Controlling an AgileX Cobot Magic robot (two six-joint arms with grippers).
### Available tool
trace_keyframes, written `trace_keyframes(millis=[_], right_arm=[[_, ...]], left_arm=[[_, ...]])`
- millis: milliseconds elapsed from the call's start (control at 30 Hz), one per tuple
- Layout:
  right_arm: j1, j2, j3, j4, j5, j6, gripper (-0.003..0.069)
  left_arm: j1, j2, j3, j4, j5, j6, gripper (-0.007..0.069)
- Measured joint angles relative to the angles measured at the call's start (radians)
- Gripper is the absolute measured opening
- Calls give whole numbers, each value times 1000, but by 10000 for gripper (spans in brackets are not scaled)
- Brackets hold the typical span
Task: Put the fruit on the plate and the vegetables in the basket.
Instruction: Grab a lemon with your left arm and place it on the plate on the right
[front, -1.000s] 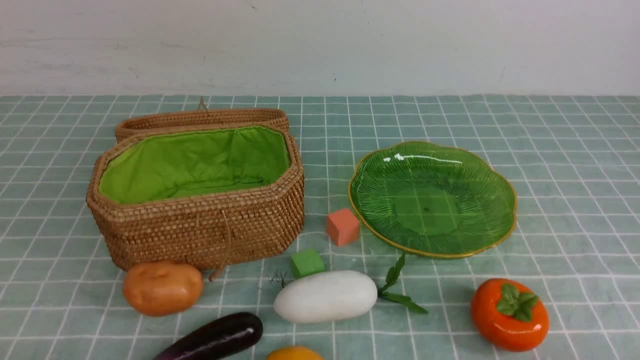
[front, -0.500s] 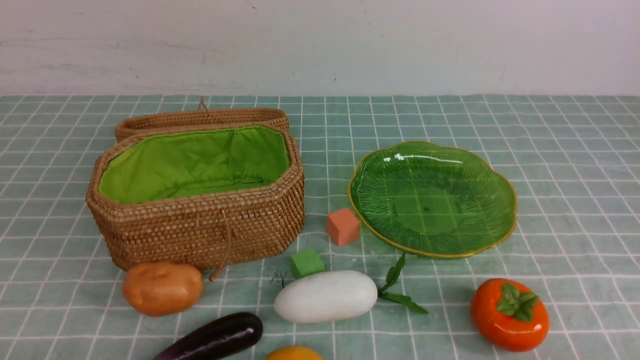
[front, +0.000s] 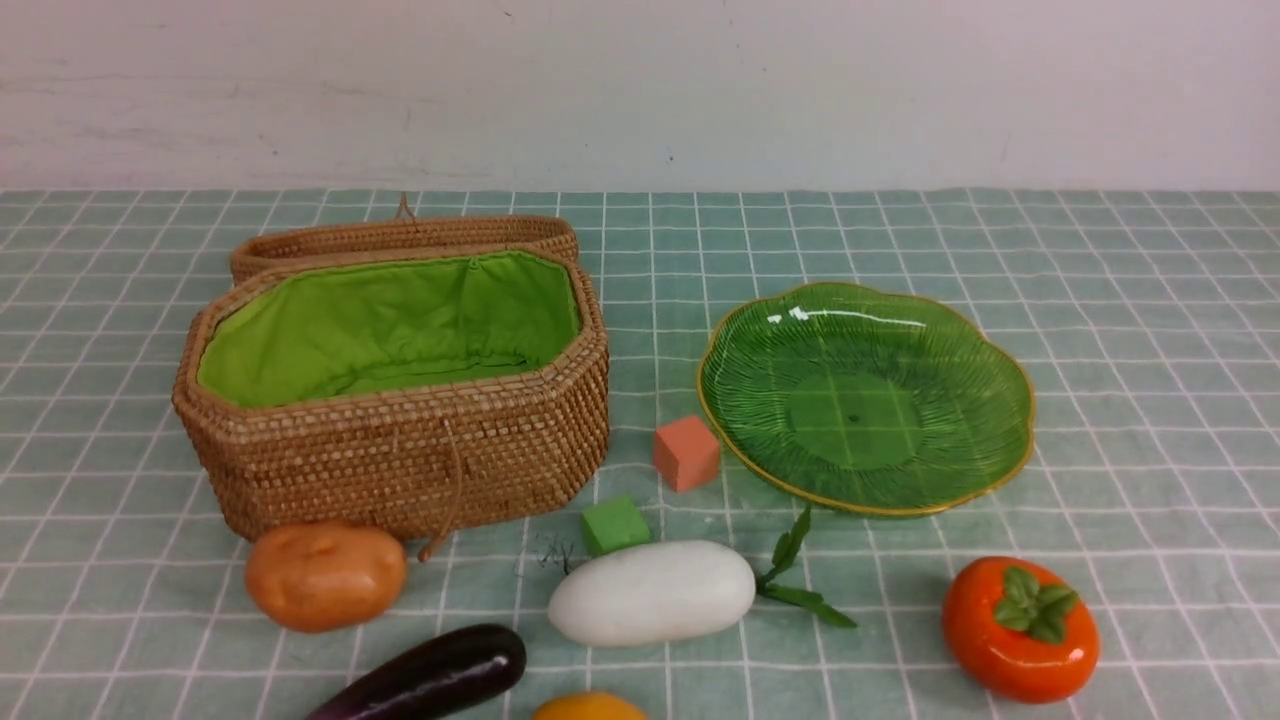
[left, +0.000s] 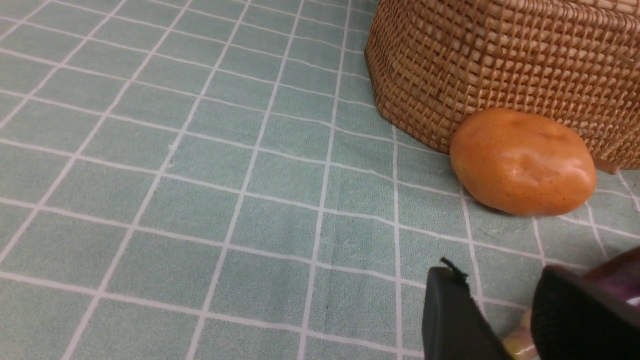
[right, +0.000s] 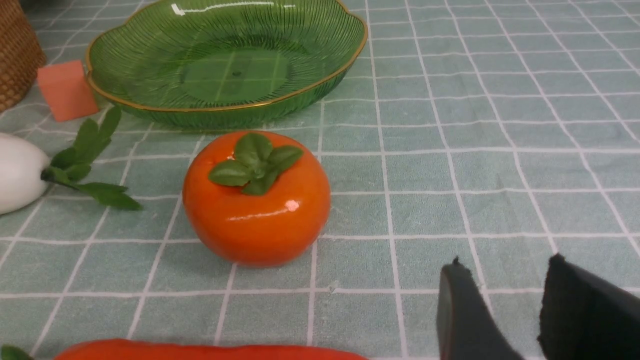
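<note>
The wicker basket (front: 400, 470) stands open at the left, its green lining bare. To its right lies the green glass plate (front: 866, 300) with nothing on it. In front lie a potato (front: 325, 575), an eggplant (front: 430, 675), a white radish (front: 650, 592), a persimmon (front: 1018, 630) and a yellow fruit (front: 588, 708) cut off by the frame edge. Neither gripper shows in the front view. My left gripper (left: 500, 272) is open over the cloth, short of the potato (left: 522, 162), with the eggplant (left: 620, 275) beside one finger. My right gripper (right: 506, 263) is open, beside the persimmon (right: 256, 200). A red pepper lies along that view's edge.
A salmon cube (front: 686, 453) sits between basket and plate, and a green cube (front: 614, 524) lies just behind the radish. The basket's lid (front: 400, 237) lies behind it. The checked green cloth (front: 1150, 330) runs back to a white wall.
</note>
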Motion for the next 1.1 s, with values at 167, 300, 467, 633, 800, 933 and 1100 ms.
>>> trace_keyframes(millis=[167,300,467,633,800,933,1100], right_arm=[[0,0,0,0,0,0,242],[0,0,0,0,0,1,242],[0,0,0,0,0,1,242],[0,0,0,0,0,1,242],[0,0,0,0,0,1,242],[0,0,0,0,0,1,242],[0,0,0,0,0,1,242]], left_arm=[[0,0,0,0,0,0,239],[0,0,0,0,0,0,239],[0,0,0,0,0,0,239],[0,0,0,0,0,0,239],[0,0,0,0,0,0,239],[0,0,0,0,-23,-1,239],[0,0,2,-49,-240,-11,239]])
